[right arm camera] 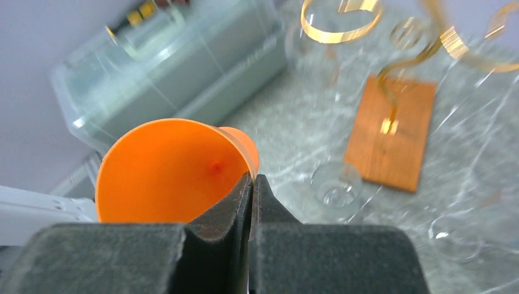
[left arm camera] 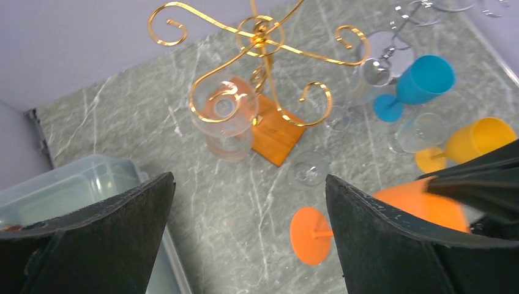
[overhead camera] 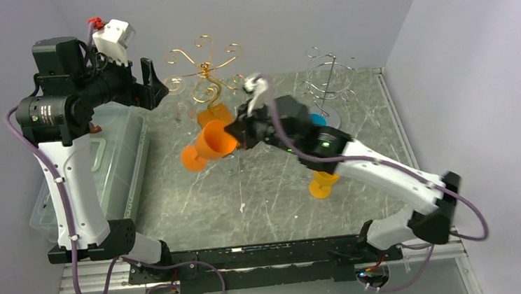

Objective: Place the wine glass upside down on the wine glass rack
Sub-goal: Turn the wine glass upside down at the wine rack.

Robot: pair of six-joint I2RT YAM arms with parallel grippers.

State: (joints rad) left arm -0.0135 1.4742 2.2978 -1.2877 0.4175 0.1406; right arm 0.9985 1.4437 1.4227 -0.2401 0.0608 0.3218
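Right gripper (right arm camera: pixel 252 182) clamped on orange wine glass (right arm camera: pixel 160 173) rim, glass seemingly airborne; left gripper (left arm camera: pixel 248 180) spread wide near gold rack (left arm camera: pixel 281 135)

My left arm stands tall at nine o'clock, forearm level, left hand (overhead camera: pixel 156 83) pointing toward three, fingers spread wide. My right arm stretches from four o'clock toward ten, right hand (overhead camera: pixel 237 131) pinched tight in a grip.

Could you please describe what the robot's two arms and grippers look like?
The left arm and right arm have white link shells with black joints and bases; a purple cable runs along each. The left gripper and right gripper have broad, matte black fingers.
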